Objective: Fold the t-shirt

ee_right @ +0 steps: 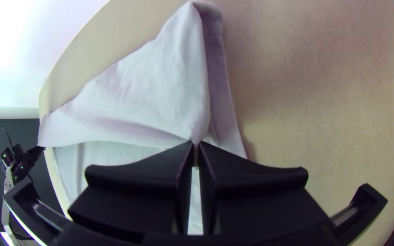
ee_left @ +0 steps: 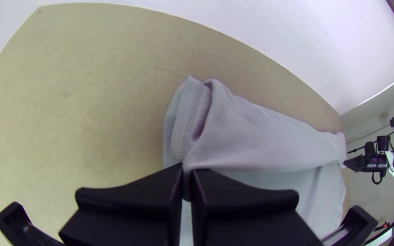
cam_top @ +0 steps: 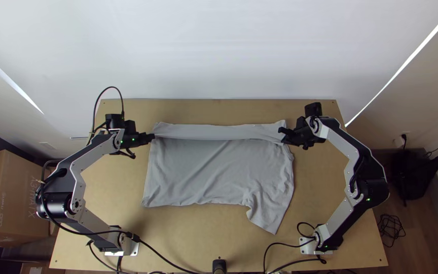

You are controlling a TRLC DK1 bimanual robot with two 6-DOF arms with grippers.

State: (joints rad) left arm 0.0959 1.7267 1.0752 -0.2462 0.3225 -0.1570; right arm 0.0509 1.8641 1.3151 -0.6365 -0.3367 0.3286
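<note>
Across the middle of the wooden bench (cam_top: 178, 236), the grey t-shirt (cam_top: 214, 172) is laid out between the two arms, its far side turned over on itself in a long, narrow strip (cam_top: 214, 132). The main body is spread fairly flat, with small wrinkles, and a creased flap (cam_top: 269, 215) is stretched out toward the near edge at the right. The near edge of the strip is gripped at both ends. At its left end, a pinch of cloth is held by the left tool (cam_top: 153, 137); in the left wrist view, the fingers of the left tool (ee_left: 187, 172) are brought almost together around it. At the right end, another pinch is held by the right tool (cam_top: 282, 136), whose fingers (ee_right: 247, 175) are likewise closed down to a thin gap, with fabric caught at the tips.
</note>
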